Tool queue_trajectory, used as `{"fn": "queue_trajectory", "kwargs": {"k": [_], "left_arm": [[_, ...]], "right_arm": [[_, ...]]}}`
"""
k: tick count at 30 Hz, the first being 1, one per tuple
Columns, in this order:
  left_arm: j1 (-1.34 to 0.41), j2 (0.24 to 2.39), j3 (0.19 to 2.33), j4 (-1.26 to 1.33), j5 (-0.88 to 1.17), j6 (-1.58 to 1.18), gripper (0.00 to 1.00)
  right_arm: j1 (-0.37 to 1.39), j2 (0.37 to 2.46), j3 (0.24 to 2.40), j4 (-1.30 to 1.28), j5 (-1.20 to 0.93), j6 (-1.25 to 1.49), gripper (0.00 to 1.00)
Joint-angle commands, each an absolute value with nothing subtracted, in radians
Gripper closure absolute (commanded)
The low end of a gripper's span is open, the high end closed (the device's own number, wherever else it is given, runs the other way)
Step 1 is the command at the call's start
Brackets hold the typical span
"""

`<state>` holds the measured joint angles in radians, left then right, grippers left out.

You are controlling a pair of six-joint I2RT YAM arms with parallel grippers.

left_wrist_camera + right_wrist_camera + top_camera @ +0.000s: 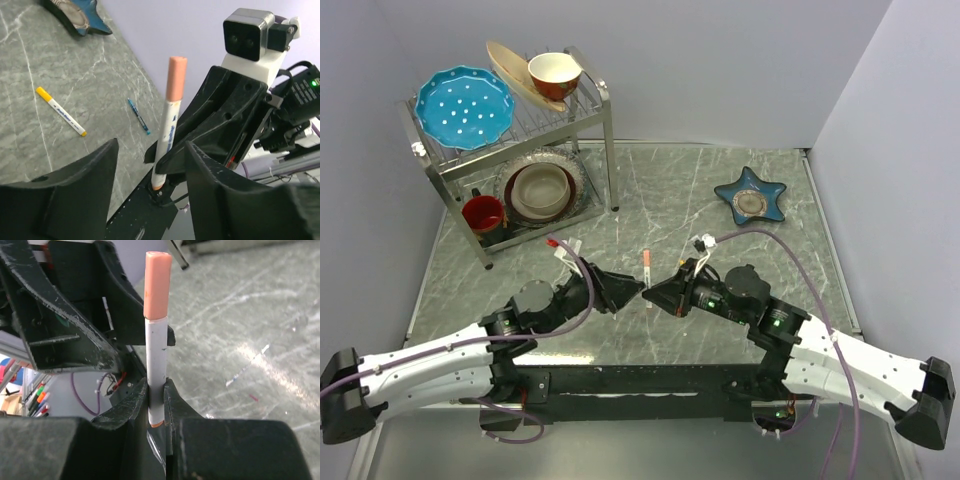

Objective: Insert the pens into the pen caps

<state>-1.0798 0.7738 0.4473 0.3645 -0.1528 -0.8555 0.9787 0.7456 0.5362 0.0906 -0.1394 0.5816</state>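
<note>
Upright between matte black plastic fingers, the white-barrelled stick pen (156, 350) stands clamped low on its smooth round shaft by my right end effector (156, 387), whose jaws are closed tight on it. An orange band rings the pen's bottom end just under the grip. The salmon-orange tubular cap (157, 285), blunt-ended and slightly wider than the barrel, sits on the pen's upper end, well above the fingers.

My left end effector (152, 147) faces it with its scuffed, wedge-shaped jaws spread wide, one on either side of the pen and touching nothing, so it has hold of nothing.

Beyond, on the grey-green surface (60, 65) with its pale marble-like veins, a second white pen with a yellow cap (60, 111) lies flat, and a much thinner dark blue pen (138, 116) lies near it, the two apart. A glossy blue star-shaped dish (750, 195) with a pale centre rests further back on the same stone-patterned top.
</note>
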Motion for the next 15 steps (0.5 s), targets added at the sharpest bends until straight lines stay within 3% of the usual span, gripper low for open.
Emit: {"fn": "queue_trajectory", "kwargs": {"k": [1, 6, 15], "left_arm": [[-1.085, 0.719, 0.524, 0.318, -0.091, -0.783, 0.37], [-1.083, 0.722, 0.633, 0.259, -0.051, -0.695, 0.25], [-1.083, 0.798, 0.784, 0.199, -0.015, -0.603, 0.31]], "right_arm": [[0.977, 0.689, 0.572, 0.129, -0.184, 0.526, 1.00], [0.977, 0.635, 0.560, 0.123, -0.261, 0.535, 1.00], [0.986, 0.633, 0.552, 0.144, -0.357, 0.549, 1.00]]}}
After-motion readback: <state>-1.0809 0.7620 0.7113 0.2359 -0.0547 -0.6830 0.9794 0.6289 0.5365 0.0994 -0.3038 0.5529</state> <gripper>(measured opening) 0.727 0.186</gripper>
